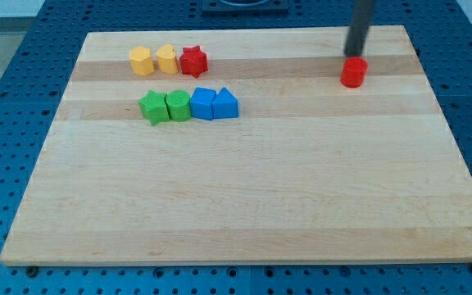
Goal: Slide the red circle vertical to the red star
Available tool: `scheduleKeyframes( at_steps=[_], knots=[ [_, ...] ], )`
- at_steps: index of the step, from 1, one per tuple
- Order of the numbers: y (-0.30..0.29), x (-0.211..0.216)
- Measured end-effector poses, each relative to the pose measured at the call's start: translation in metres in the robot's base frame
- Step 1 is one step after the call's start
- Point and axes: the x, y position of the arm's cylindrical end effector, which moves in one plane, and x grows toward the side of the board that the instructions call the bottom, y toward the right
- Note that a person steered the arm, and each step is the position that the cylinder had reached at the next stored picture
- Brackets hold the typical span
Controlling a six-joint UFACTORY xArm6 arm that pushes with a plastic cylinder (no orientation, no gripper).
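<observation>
One rod, no jaws: my tip (pixel 354 56) touching red circle (pixel 353 73) top edge.

Place: looks like a robotics lab bench, not anyone's home
Base: blue perforated mounting plate (pixel 465 98) with a regular hole grid, showing on every side
Desk: pale wooden desk (pixel 244 197) laid flat on it
Far edge: dark machine base (pixel 244 6), cropped

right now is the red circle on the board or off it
On the board: the red circle sits on the wooden board near its top right, just below my tip.
</observation>
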Motion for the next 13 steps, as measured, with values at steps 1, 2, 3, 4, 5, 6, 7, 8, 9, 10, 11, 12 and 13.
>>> scheduleKeyframes(
  at_steps=[1, 2, 3, 4, 5, 6, 7, 8, 9, 10, 11, 12, 13],
  knots=[
    [0.011, 0.044],
    [0.008, 0.053],
    [-0.006, 0.050],
    [-0.027, 0.044],
    [-0.037, 0.044],
    [-0.032, 0.053],
    [-0.033, 0.069],
    [-0.044, 0.054],
    [-0.057, 0.023],
    [-0.076, 0.007],
    [-0.100, 0.004],
    [-0.106, 0.003],
    [-0.055, 0.023]
  ],
)
